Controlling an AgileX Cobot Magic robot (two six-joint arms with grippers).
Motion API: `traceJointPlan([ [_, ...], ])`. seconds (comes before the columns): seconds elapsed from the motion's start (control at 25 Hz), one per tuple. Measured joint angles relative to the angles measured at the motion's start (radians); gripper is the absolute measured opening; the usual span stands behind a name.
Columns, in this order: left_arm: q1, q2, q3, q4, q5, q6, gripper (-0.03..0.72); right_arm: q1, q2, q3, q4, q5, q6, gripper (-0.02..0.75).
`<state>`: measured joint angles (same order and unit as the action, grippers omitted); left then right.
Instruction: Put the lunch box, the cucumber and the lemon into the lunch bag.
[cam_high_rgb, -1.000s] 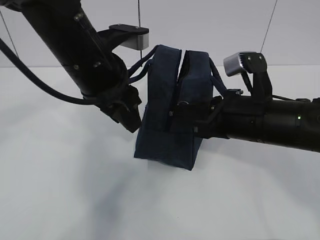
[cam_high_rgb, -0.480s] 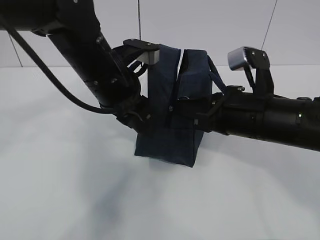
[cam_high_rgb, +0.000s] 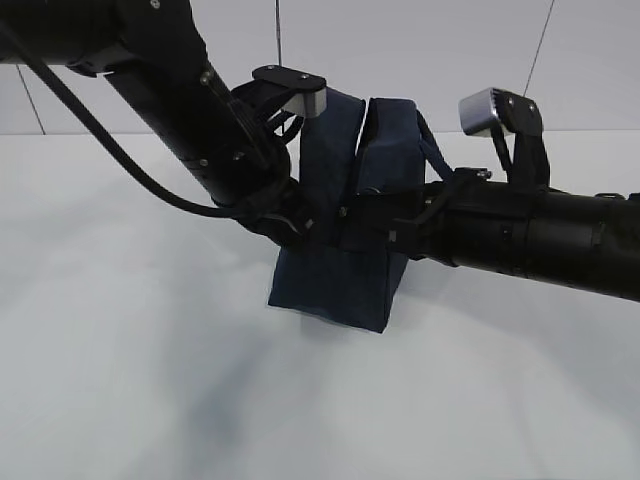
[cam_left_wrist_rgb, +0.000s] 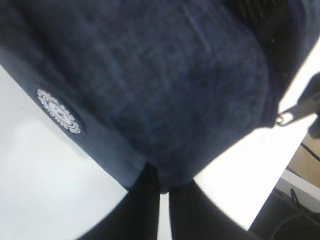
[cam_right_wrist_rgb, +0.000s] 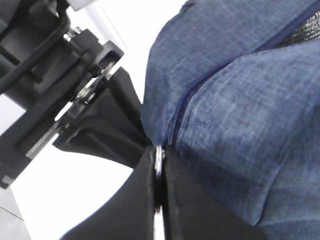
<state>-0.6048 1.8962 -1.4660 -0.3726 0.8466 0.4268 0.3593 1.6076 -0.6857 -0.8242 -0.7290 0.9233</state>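
On the white table (cam_high_rgb: 120, 380) I see the boxy navy fabric lunch bag (cam_high_rgb: 340, 280) upright between both arms. My right gripper (cam_right_wrist_rgb: 159, 200) is clamped on its silver ring pull (cam_right_wrist_rgb: 159, 156); my left gripper (cam_left_wrist_rgb: 164, 192) pinches the bag's fabric edge.

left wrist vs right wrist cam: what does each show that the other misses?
Left wrist only: the white round logo on the lunch bag, and the left gripper pinching a fold of the bag's fabric.
Right wrist only: the zipper line and the silver ring pull clamped in the shut right gripper, with the left arm's black hardware beside the bag.
Both: navy bag fabric close up, white table, dark fingers. No lunch box, cucumber or lemon in either.
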Motion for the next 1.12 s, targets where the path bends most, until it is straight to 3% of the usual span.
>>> traceJointPlan([
  [1.12, 0.000, 0.000, 0.000, 0.020, 0.022, 0.002, -0.010, 0.000, 0.000, -0.103, 0.051, 0.037, 0.001, 0.000],
])
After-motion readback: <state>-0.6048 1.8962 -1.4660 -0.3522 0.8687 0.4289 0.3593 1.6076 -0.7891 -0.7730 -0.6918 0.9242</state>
